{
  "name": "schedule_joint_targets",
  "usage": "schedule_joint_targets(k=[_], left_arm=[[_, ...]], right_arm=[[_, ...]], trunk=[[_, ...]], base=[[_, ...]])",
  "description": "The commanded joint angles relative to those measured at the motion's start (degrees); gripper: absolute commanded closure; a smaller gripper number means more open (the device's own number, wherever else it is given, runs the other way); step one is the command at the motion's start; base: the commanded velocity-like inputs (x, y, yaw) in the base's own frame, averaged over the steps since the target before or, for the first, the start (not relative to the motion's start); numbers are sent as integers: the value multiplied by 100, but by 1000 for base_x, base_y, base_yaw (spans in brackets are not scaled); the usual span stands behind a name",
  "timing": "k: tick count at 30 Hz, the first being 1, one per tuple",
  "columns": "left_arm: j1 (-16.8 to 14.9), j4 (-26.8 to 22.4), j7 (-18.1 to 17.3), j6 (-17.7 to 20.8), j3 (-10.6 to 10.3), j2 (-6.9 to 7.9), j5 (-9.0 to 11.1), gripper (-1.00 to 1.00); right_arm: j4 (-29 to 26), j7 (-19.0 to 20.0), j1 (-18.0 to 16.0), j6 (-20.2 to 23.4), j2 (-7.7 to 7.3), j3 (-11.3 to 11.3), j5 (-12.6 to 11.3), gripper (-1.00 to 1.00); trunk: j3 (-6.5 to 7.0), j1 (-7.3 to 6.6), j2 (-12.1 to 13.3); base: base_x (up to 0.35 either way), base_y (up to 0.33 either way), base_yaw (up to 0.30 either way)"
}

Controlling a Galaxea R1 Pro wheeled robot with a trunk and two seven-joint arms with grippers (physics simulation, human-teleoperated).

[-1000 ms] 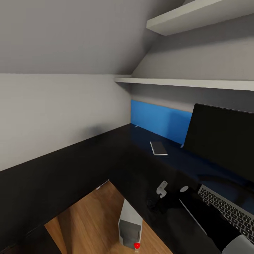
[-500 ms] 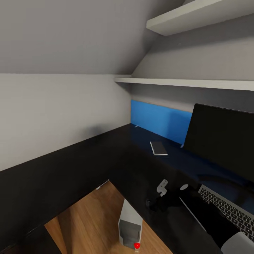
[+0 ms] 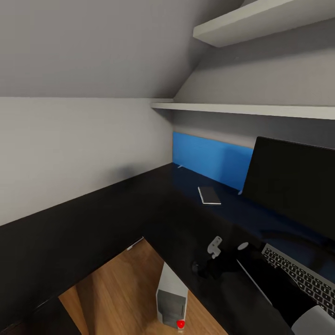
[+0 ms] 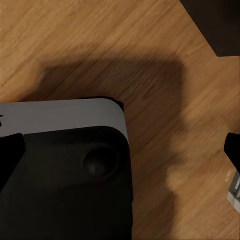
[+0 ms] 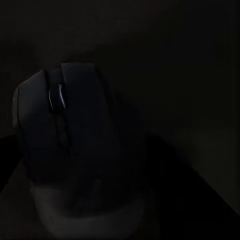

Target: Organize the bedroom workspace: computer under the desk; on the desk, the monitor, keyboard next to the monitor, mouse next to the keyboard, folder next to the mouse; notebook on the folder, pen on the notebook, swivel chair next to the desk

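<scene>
The black-topped desk (image 3: 93, 232) bends in an L, with a blue back panel (image 3: 209, 158). On it stand the monitor (image 3: 293, 190), the keyboard (image 3: 302, 279) and the dark notebook (image 3: 209, 195). The computer (image 3: 171, 300) stands on the floor under the desk. My right gripper (image 3: 204, 267) hovers low over the desk top just left of the keyboard. In the right wrist view the mouse (image 5: 65, 135) looms very close, and the fingers show as black shapes on both sides of it. My left gripper (image 4: 120, 155) hangs open over the wood floor with nothing between its fingers.
White wall shelves (image 3: 251, 109) run above the desk under the sloped ceiling. The wood floor (image 3: 116, 288) shows in the desk's inner corner. The robot's own grey-and-black body (image 4: 65, 170) sits below the left gripper.
The right arm has crept slightly up and away over the desk. Everything on the desk stays in place.
</scene>
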Motion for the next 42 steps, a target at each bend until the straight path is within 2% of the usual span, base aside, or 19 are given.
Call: schedule_joint_targets(k=[1,6,8,10,12,14,15,17,18,20,22,25,26,27,28,30,32,37,42], left_arm=[[2,-17,27,-46,-30,5,50,-100],[2,-18,31,-47,-39,2,49,-100],[2,-18,29,-47,-41,2,49,-100],[2,-18,28,-47,-45,-3,49,-100],[2,-18,28,-47,-48,-5,47,-100],[-1,-18,28,-48,-50,-6,45,-100],[-2,-18,28,-48,-50,-7,44,-100],[-6,-18,28,-47,-51,-7,42,-100],[-10,-18,28,-47,-51,-7,41,-100],[-16,-18,28,-47,-55,-9,39,-100],[-20,-16,28,-47,-58,-13,35,-100],[-24,-17,28,-52,-59,-15,33,-100],[-27,-17,30,-53,-60,-15,32,-100],[-29,-17,31,-52,-60,-16,32,-100],[-30,-18,31,-53,-60,-16,32,-100],[-32,-18,31,-54,-60,-19,31,-100],[-32,-16,32,-55,-60,-22,31,-100],[-42,-18,31,-55,-60,-24,31,-100],[-39,-18,30,-55,-60,-23,31,-100]], right_arm=[[-18,16,-5,115,-3,5,24,100],[-43,-1,-5,232,6,-3,35,100],[-55,-79,-5,285,74,-11,34,100],[-120,-337,-9,498,262,-64,27,100],[-232,-867,-12,830,534,-326,18,100],[-364,-1603,-10,1048,930,-747,4,100],[-443,-2152,-8,1128,1276,-1042,-8,100],[-492,-2723,-8,1175,1648,-1367,-21,100],[-509,-3288,-10,1178,2001,-1728,-33,100],[-511,-4068,-56,957,2368,-2178,-59,100],[-449,-4744,-129,463,2574,-2435,-145,100],[-114,-5770,-200,-264,2675,-2588,-526,100],[100,-6357,-264,-613,2675,-2624,-872,100],[205,-6651,-305,-789,2675,-2636,-1071,100],[421,-7212,-389,-1154,2675,-2653,-1463,100],[766,-7929,-479,-1723,2675,-2656,-1916,100],[1117,-8432,-548,-2269,2675,-2657,-2159,100],[1873,-8947,-677,-3096,2675,-2642,-2349,100],[2254,-9252,-775,-3419,2675,-2632,-2388,100]], trunk=[[-5,0,-3],[-5,0,-3],[-5,0,-3],[-5,0,-3],[-5,0,-3],[-5,0,-3],[-5,0,-3],[-5,0,-3],[-5,0,-3],[-5,0,-3],[-5,0,-3],[-5,0,-3],[-5,0,-3],[-5,0,-3],[-5,0,-3],[-5,0,-3],[-5,0,-3],[-5,0,-3],[-5,0,-3]], base=[[0,0,0],[0,0,0],[0,0,0],[0,0,0],[0,0,0],[0,0,0],[0,0,0],[0,0,0],[0,0,0],[0,0,0],[0,0,0],[0,0,0],[0,0,0],[0,0,0],[0,0,0],[0,0,0],[0,0,0],[0,0,0],[0,0,0]])
